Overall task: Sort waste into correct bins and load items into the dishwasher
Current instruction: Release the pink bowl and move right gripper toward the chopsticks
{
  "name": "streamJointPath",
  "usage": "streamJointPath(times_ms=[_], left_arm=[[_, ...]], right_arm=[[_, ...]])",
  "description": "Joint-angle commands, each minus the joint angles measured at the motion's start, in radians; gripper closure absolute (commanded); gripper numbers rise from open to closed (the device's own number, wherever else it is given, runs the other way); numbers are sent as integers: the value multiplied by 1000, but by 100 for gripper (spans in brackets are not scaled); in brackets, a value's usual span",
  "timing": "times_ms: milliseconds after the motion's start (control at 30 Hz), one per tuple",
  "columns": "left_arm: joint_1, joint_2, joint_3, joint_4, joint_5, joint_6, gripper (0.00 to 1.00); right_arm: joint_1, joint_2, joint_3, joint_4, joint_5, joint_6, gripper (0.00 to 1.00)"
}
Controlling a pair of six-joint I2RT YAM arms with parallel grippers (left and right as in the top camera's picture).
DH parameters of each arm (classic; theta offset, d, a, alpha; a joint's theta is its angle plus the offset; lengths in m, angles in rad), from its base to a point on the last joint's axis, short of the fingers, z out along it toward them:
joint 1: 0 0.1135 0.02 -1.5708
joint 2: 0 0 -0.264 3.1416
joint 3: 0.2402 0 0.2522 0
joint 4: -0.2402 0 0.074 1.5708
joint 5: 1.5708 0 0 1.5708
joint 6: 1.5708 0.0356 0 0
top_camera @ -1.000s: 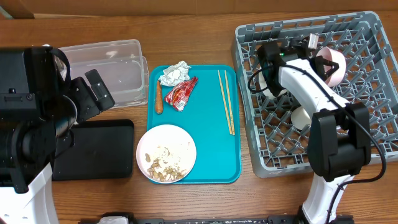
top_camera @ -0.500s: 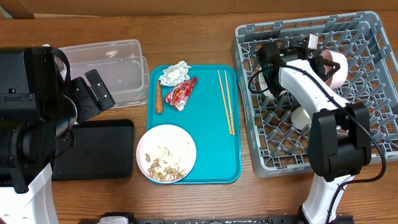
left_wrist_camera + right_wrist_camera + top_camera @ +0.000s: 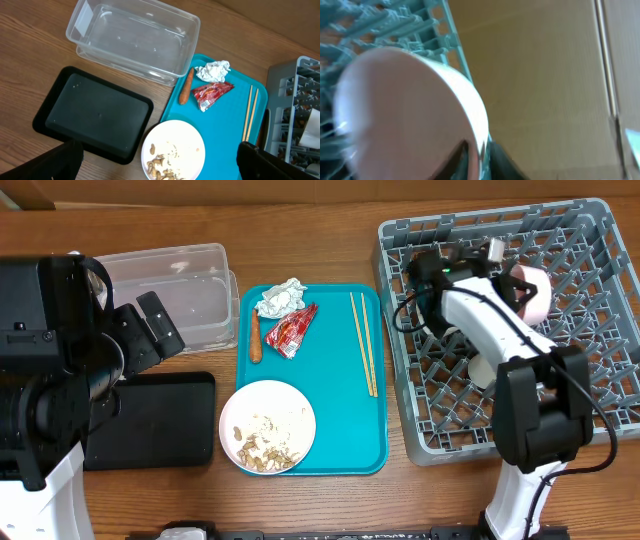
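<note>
The left arm [image 3: 55, 350] is bulky matte black behind the jaws, with a white link at the end farthest from them. The left gripper [image 3: 159, 145] has broad, flat black fingers [image 3: 65, 162]. The right arm [image 3: 490, 315] is smooth white shells between black joint housings, and thin black cables loop alongside just behind the jaws. The right gripper [image 3: 479, 150] shows dark, tapered fingers [image 3: 452, 160], blurred.

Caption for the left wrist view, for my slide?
Left wrist view: empty clear tub and black tray beside the teal tray holding napkin, wrapper, carrot stick, chopsticks and a scrap-strewn plate.
</note>
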Motion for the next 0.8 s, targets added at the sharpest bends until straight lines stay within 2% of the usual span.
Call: streamJointPath(times_ms=[0,67,167,567,600,667,767], left_arm=[[6,3,4,1,-5,19,0],[6,3,4,1,-5,19,0],[6,3,4,1,-5,19,0],[6,3,4,1,-5,19,0],[6,3,4,1,-5,19,0],[6,3,4,1,-5,19,0],[6,3,4,1,-5,19,0]], right_arm=[[36,-26,-9,0,-26,2,61],[49,-26,-8,-3,-27,2,46],[72,-35,-8,-6,-56,2,37],[99,-210,109,-46,-342,-3,30],[99,-232,129,-58,-391,-3,27],[100,-283,175,-89,-552,-3,26],[100,-362,227,-115,-885,-3,25]])
